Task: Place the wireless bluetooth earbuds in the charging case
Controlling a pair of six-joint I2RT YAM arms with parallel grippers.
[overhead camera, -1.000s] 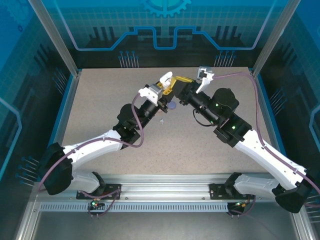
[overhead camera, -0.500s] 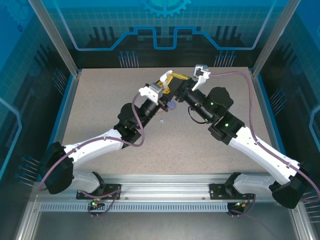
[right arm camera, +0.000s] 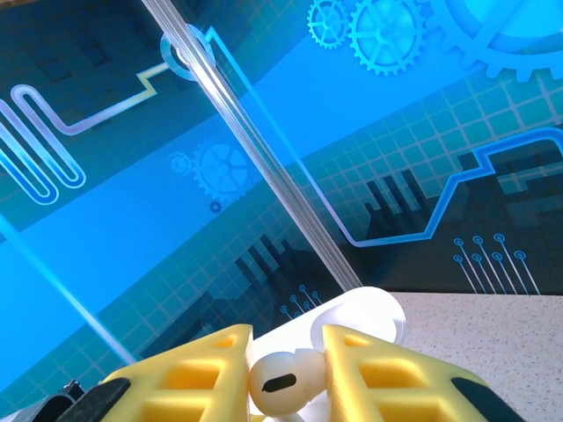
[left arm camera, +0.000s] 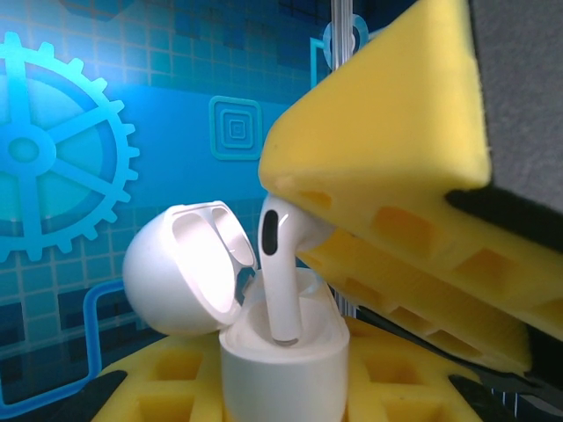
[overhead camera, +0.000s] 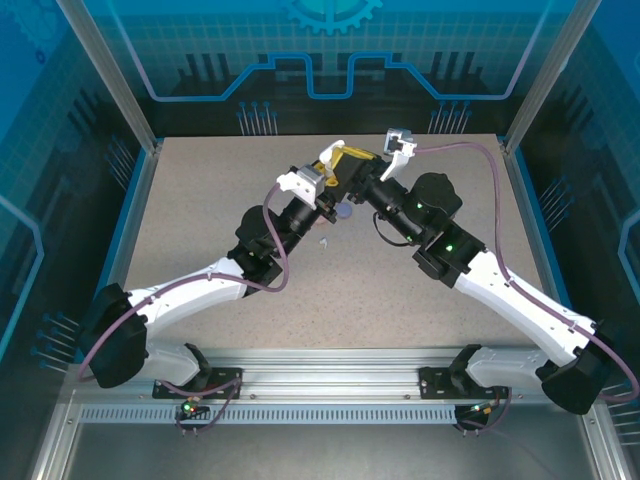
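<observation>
One white earbud (left arm camera: 281, 272) pinched by right claw (right arm camera: 287, 362), stem at opening of case (left arm camera: 283, 365) tight in left claw (left arm camera: 280, 403)

Raised lid (left arm camera: 180, 272) crowds earbud (left arm camera: 281, 264) at case (left arm camera: 281, 378).

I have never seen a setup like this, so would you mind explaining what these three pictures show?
These are two robot arms bolted at the near edge of a table. The wide picture looks down from above and behind them. The other two come from a camera on each wrist. The left hand grips an open white charging case. The right hand pinches a white earbud whose stem is at the case's opening. On the table lie a small purple item and a tiny white piece, both too small to identify.
</observation>
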